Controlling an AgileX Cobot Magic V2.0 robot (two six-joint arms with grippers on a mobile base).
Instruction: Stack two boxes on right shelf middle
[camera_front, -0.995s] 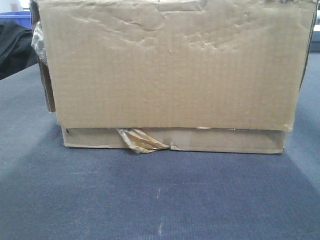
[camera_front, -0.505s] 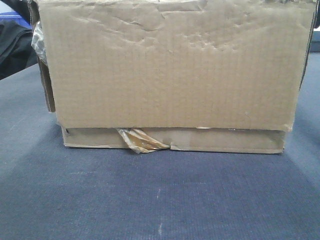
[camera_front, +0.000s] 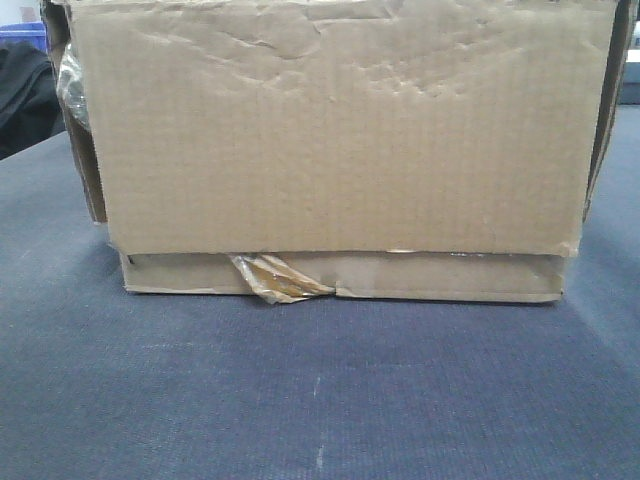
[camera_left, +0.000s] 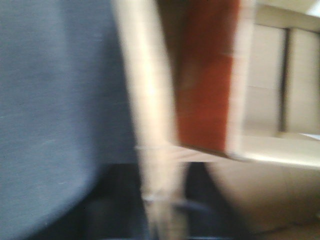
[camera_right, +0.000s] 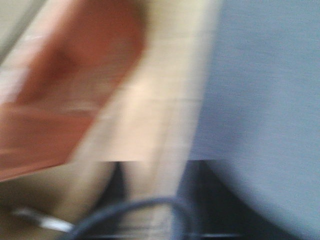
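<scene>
One large brown cardboard box (camera_front: 320, 140) fills the front view. Its face is dented and yellowish tape (camera_front: 275, 280) peels at its lower edge. It rests on a dark grey top (camera_front: 320, 390). Both wrist views are blurred. In the left wrist view the box's pale side wall (camera_left: 145, 100) runs down between the dark fingers of my left gripper (camera_left: 162, 200). In the right wrist view the box's other wall (camera_right: 170, 100) passes between the fingers of my right gripper (camera_right: 150, 195). Both look shut on the wall. A second box and the shelf are out of view.
A black object (camera_front: 25, 95) and a blue bin (camera_front: 20, 35) sit at the far left behind the box. Pale cardboard panels (camera_left: 280, 85) show beyond the box in the left wrist view. A dark cable (camera_right: 125, 210) loops across the right wrist view's bottom.
The box has shifted slightly left and up in the front view, and its lower edge sits a little higher than a second ago.
</scene>
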